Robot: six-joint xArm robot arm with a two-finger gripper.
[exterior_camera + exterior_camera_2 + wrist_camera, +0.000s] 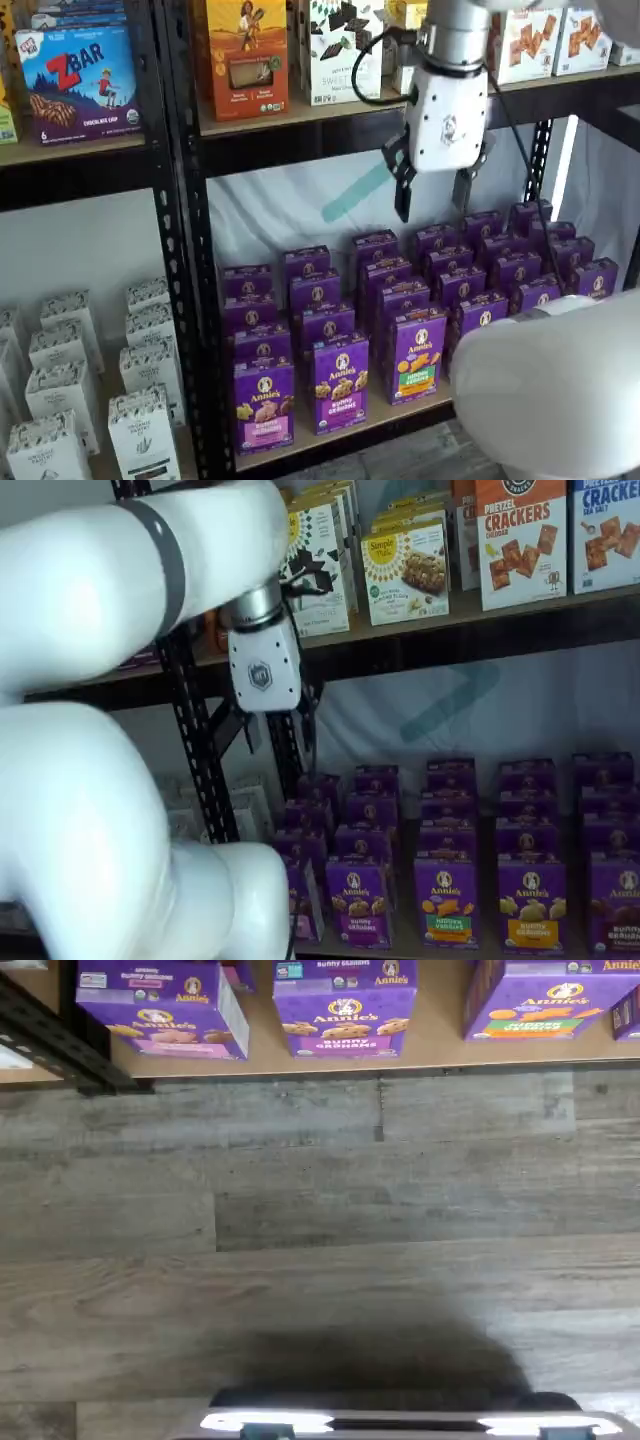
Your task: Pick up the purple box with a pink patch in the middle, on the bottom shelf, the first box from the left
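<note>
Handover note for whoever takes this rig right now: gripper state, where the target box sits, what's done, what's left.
Gripper: open, empty, hanging over the floor in front of the rows of purple cartons and well clear of them.
Purple box with the pink patch: upright at the front of the bottom shelf, in the row nearest the black upright; also seen in the wrist view. Beside it stands a carton with a purple patch, then one with a green patch.
Done: nothing gripped, target untouched.
Left: descend to the front row, line up on the pink-patch carton, close, lift it out.
</note>
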